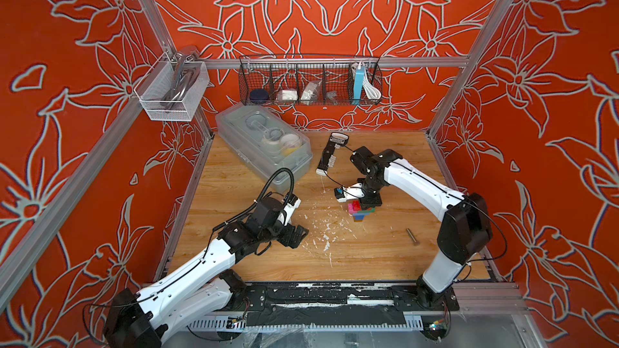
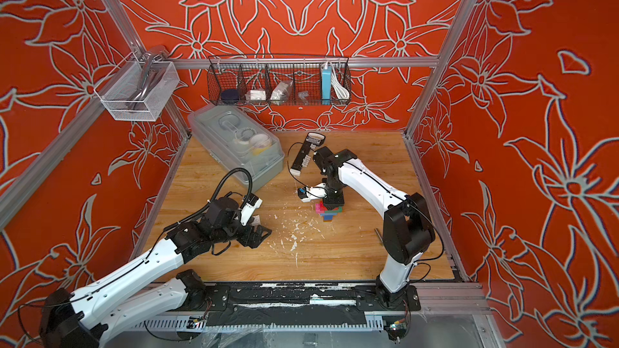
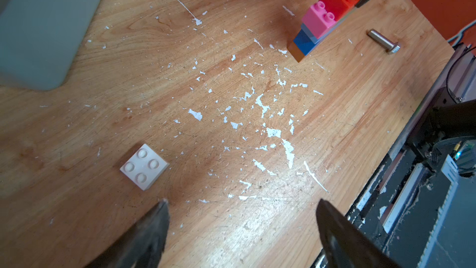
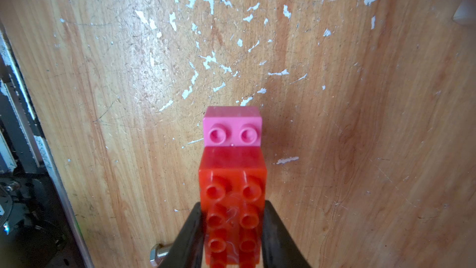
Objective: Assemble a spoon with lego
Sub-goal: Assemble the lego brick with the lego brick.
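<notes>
The spoon (image 1: 363, 210) stands upright right of the table's middle as a stack of lego: brown and blue bricks at the foot, a light blue one, then a pink brick (image 3: 319, 18) and a long red brick (image 4: 231, 197) on top. My right gripper (image 4: 233, 203) reaches down from above with both fingers pressed against the red brick's sides. A loose white brick (image 3: 144, 166) lies studs up on the table by my left gripper (image 3: 242, 202). That gripper hangs low at the left, open, with only bare wood between its fingers (image 3: 157, 217).
A steel bolt (image 1: 412, 236) lies right of the stack. A clear lidded box (image 1: 264, 145) and a black-and-white bar tool (image 1: 330, 155) sit at the back of the table. A wire basket (image 1: 310, 80) and a white mesh basket (image 1: 170, 88) hang on the frame. White flecks mark the wood.
</notes>
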Motion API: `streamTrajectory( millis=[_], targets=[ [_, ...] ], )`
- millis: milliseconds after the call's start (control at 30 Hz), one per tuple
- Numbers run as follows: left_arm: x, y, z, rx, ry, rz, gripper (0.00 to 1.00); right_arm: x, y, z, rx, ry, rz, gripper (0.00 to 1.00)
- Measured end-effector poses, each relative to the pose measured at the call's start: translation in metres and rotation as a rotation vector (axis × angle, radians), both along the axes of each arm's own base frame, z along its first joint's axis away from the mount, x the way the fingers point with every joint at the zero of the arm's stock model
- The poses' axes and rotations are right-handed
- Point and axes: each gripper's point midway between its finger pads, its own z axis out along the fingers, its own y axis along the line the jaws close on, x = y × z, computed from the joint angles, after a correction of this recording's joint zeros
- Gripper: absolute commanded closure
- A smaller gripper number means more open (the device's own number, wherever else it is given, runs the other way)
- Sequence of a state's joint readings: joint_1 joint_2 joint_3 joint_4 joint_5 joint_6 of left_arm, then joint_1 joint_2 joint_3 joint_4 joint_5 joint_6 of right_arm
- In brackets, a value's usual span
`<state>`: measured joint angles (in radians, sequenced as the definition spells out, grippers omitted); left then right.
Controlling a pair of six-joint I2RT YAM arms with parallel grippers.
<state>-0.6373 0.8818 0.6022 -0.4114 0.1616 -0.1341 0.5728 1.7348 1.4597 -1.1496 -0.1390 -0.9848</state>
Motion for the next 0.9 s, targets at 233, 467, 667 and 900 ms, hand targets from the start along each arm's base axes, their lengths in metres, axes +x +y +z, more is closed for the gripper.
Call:
streamTrajectory(
  millis=[233, 467, 667, 900],
  targets=[
    [-0.001, 0.0, -0.001, 0.008, 0.003, -0.001, 0.12, -0.005, -0.001, -0.035, -0.055, 0.084, -0.008, 0.4],
    [-0.001, 0.001, -0.002, 0.011, 0.001, 0.002, 0.12, -0.002, 0.0, -0.032, -0.047, 0.064, -0.026, 0.18],
    [-0.001, 0.002, -0.003, 0.018, 0.005, 0.005, 0.11, 0.003, 0.001, -0.026, -0.037, 0.028, -0.037, 0.08],
    [0.0, 0.01, -0.005, 0.051, 0.017, 0.042, 0.07, 0.012, 0.0, 0.01, 0.024, -0.111, -0.067, 0.04]
  ],
)
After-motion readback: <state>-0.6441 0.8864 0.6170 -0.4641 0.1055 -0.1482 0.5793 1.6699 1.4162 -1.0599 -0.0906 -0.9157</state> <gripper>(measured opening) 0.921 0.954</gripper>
